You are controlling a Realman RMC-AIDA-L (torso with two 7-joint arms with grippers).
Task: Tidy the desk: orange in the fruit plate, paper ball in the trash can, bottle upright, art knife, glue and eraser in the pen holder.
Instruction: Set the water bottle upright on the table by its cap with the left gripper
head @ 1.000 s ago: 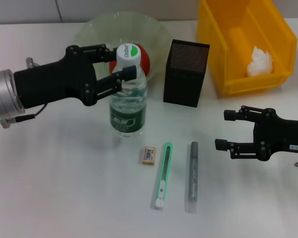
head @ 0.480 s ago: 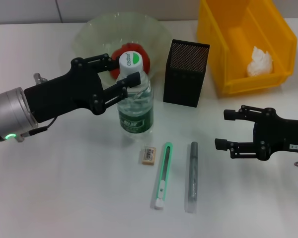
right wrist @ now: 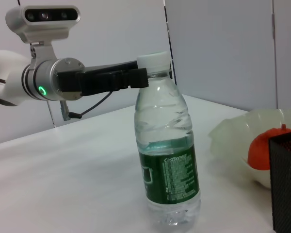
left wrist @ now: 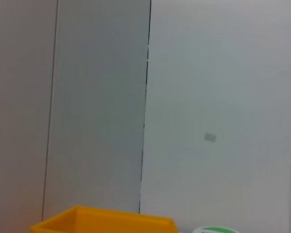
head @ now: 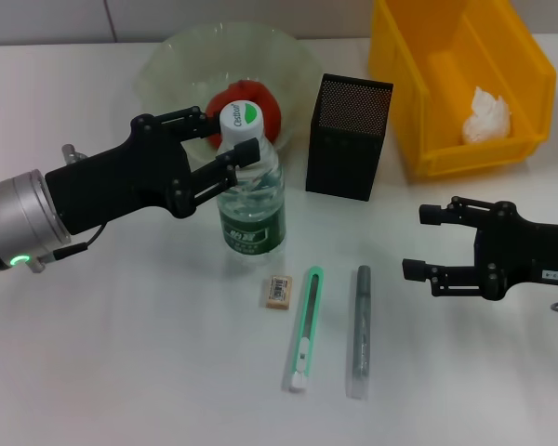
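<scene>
Left gripper [head: 223,139] has the bottle [head: 251,200] in front of the fruit plate [head: 167,65], fingers still pinched on its neck; it now stands upright under the claw w/ base on desk, so release is prob next. Right gripper [head: 426,243] parked, fingers spread

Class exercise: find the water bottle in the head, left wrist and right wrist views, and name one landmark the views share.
Head view: the bottle stands upright left of centre, before the fruit plate.
Left wrist view: only its cap's top shows at the lower edge.
Right wrist view: it stands at centre.
Shared landmark: its white cap.
</scene>
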